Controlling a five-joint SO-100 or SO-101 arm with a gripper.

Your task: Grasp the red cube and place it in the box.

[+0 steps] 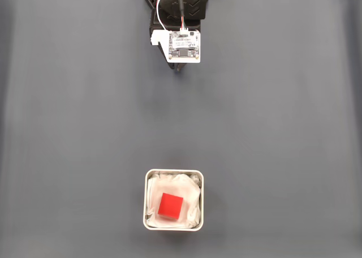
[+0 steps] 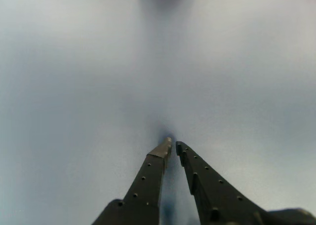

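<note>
On the bare grey mat, red cube sits inside box; pincer nearly closed.

In the fixed view my arm gets chopped off by the top edge, and the camera board hides my gripper. Wrist view: my fingers run off the bottom edge, surface beyond is just blur.

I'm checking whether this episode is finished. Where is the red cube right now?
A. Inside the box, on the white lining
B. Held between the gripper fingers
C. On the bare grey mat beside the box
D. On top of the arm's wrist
A: in the fixed view the red cube sits on the crumpled white lining inside the box, while the gripper in the wrist view holds nothing between its nearly closed fingers.
</note>
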